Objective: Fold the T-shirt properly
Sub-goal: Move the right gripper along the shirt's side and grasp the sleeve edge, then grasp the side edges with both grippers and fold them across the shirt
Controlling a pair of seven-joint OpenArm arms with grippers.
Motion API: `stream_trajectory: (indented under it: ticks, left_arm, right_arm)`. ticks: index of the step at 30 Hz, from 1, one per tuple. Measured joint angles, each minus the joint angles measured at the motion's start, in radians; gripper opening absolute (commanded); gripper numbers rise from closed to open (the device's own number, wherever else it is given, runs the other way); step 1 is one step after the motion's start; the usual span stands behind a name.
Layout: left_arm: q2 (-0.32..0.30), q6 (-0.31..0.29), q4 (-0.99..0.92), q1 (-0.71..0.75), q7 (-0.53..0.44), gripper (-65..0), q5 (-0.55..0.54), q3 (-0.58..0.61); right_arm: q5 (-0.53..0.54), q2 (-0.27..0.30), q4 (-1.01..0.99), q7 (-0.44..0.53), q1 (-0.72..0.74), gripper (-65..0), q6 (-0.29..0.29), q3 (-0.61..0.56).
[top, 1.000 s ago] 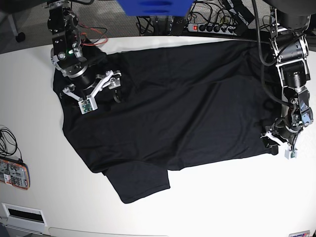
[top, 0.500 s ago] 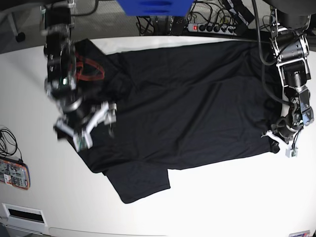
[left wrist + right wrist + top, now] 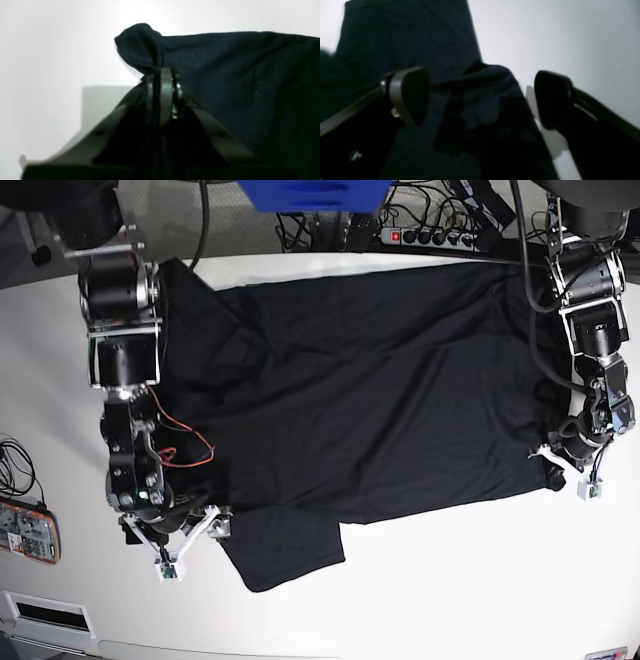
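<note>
The T-shirt (image 3: 380,390) lies spread flat on the table (image 3: 450,580); my left gripper (image 3: 162,82) pinches its corner just ahead to anchor a fold; my right gripper (image 3: 480,97) gapes wide above the sleeve directly beneath, ready to grab.

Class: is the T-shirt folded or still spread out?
Mostly spread: the T-shirt lies flat across the table, only its corner pinched.

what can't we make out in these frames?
- Left wrist view: left gripper shut on a T-shirt corner; blur hides layer count.
- Right wrist view: blurred; whether the open right gripper touches cloth is unclear.
- Base view: arms cover the shirt's ends.
</note>
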Motion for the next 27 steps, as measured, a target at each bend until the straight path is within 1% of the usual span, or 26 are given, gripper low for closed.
stream_trajectory:
  ticks: [4,7,9,11,14,15,18,21,22,23,24,25,27]
  left_arm:
    - [0.000,0.000,0.000,0.000,0.000,-65.0,-0.001,0.000]
    - [0.000,0.000,0.000,0.000,-0.001,-65.0,-0.001,0.000]
    - [0.000,0.000,0.000,0.001,-0.001,-65.0,0.000,0.000]
    - [0.000,0.000,0.000,0.000,0.000,-65.0,-0.001,0.000]
    - [0.000,0.000,0.000,0.001,-0.001,-65.0,0.000,0.003]
    - [0.000,0.000,0.000,0.000,-0.001,-65.0,0.000,0.003]
    - [0.000,0.000,0.000,0.001,-0.003,-65.0,0.000,0.003]
    - [0.000,0.000,0.000,0.000,-0.003,-65.0,0.000,0.003]
    - [0.002,0.000,0.000,0.000,-0.003,-65.0,-0.001,0.003]
    - [0.002,0.000,0.000,0.000,-0.003,-65.0,0.000,0.003]
    - [0.002,0.000,0.000,0.000,-0.003,-65.0,0.000,0.003]
    - [0.002,0.000,0.000,0.000,-0.004,-65.0,-0.001,0.004]
    - [0.001,0.000,0.000,0.000,-0.003,-65.0,0.000,0.004]
  right_arm:
    - [0.007,-0.019,-0.211,0.138,0.071,-3.7,0.005,-0.002]
    - [-0.002,-0.035,-0.373,0.220,0.124,-3.7,0.000,-0.002]
    - [-0.001,-0.047,-0.475,0.303,0.163,-3.7,-0.001,-0.008]
    - [0.001,-0.052,-0.569,0.388,0.194,-3.7,0.000,-0.059]
    - [-0.007,-0.058,-0.665,0.473,0.188,-3.7,0.005,-0.153]
    - [0.008,-0.057,-0.678,0.540,0.176,-3.7,0.000,-0.183]
    - [0.014,-0.054,-0.684,0.500,0.193,-3.8,0.000,-0.230]
    - [0.018,-0.080,-0.684,0.524,0.187,-4.6,-0.018,-0.240]
    - [0.019,-0.089,-0.684,0.524,0.186,-6.5,-0.016,-0.241]
    - [0.018,-0.099,-0.684,0.521,0.187,-10.2,-0.008,-0.244]
    - [0.014,-0.103,-0.684,0.516,0.188,-15.3,-0.008,-0.246]
    - [0.014,-0.107,-0.683,0.516,0.188,-22.5,-0.006,-0.247]
    - [0.003,-0.106,-0.682,0.518,0.187,-39.6,0.003,-0.248]
